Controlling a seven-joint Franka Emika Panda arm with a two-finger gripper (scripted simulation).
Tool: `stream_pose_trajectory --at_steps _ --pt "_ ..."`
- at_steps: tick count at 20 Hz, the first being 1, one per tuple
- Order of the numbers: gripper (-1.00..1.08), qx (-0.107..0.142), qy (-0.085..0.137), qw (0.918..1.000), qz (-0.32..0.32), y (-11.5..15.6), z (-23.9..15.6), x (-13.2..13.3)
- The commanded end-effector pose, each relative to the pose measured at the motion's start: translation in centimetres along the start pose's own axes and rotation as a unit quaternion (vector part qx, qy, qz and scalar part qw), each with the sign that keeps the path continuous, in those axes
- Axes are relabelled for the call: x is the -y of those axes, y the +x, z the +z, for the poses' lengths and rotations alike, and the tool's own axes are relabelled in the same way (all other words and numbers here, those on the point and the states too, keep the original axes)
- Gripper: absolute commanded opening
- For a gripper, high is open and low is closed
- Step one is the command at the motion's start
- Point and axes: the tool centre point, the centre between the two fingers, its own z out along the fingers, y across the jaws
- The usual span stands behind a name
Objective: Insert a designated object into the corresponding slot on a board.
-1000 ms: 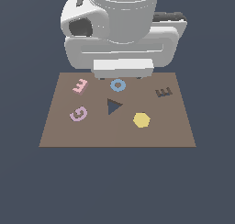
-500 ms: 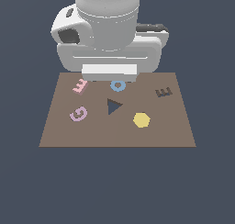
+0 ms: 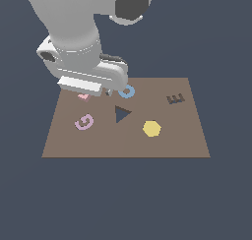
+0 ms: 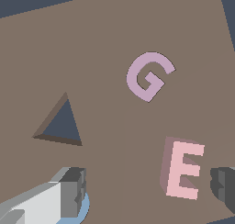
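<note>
The light-pink E block (image 4: 183, 169) lies flat on the brown board (image 3: 162, 145); in the exterior view only a sliver of it (image 3: 83, 97) shows under the hand. My gripper (image 4: 147, 187) is open and low over the board, with the E between its fingers (image 4: 69, 191), closer to the dark finger at the frame edge and touching neither. The hand (image 3: 93, 92) hides one of the fingertips in the exterior view. The dark E-shaped slot (image 3: 175, 99) sits near the board's far corner on the exterior view's right, empty.
A lilac G block (image 3: 84, 121) lies close to the E. A dark triangle recess (image 3: 122, 113) marks the board's middle, with a yellow hexagon (image 3: 151, 128) beside it. A blue ring (image 3: 127, 91) lies partly under one finger.
The arm has swung toward the exterior view's left and come down over the pink E, now covering most of it. The blocks have not moved.
</note>
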Motion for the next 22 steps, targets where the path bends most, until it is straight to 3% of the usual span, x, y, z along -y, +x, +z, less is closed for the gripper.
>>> stream_pose_trajectory --at_steps 1,8,22 --pt "1.0 0.001 0.0 0.9996 0.028 -0.7 1.6 -2.0" --pt "1.0 0.002 0.001 0.9976 0.07 -1.8 4.1 -4.8" --pt "1.0 0.003 0.002 0.9973 0.073 -2.0 6.4 -5.0"
